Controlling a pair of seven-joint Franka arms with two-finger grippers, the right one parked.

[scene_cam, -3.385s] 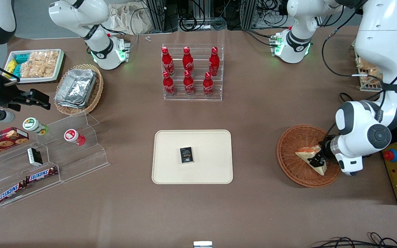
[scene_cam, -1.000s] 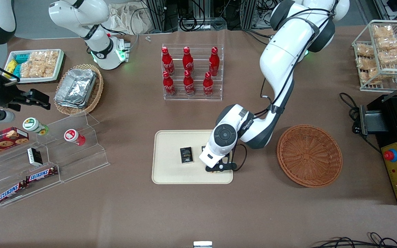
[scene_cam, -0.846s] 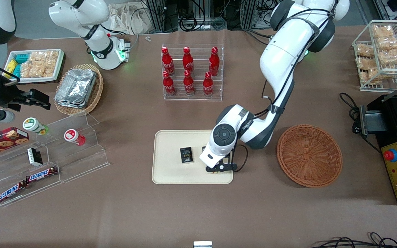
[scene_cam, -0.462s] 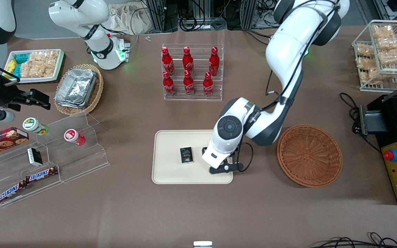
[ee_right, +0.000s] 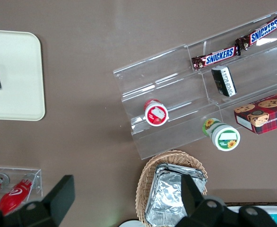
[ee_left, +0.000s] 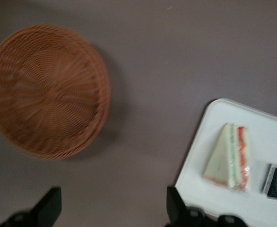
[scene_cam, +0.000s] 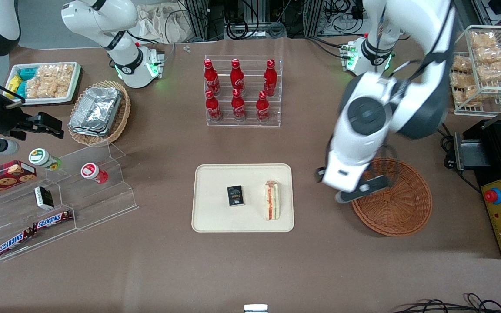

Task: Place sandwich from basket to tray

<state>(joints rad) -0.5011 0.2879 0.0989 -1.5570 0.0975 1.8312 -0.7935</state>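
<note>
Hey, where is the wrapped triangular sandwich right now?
The wrapped triangular sandwich lies on the cream rectangular tray, beside the small black packet, toward the round reddish-brown wicker basket. The open end effector hangs above the basket's rim.

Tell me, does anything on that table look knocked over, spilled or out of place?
Nothing stands out. The sandwich lies on the tray beside a small black packet, the basket sits upright and empty, and the gripper hangs open above the basket's edge.

Your front view: high, steep downward look over whole table. Left wrist view: straight down, closer, above gripper [ee_left: 112, 215]; shares basket [scene_cam: 392, 198] [ee_left: 46, 90], tray [scene_cam: 215, 217] [ee_left: 266, 137], sandwich [scene_cam: 272, 200] [ee_left: 227, 156]. Right wrist view: straight down; shares tray corner.
</note>
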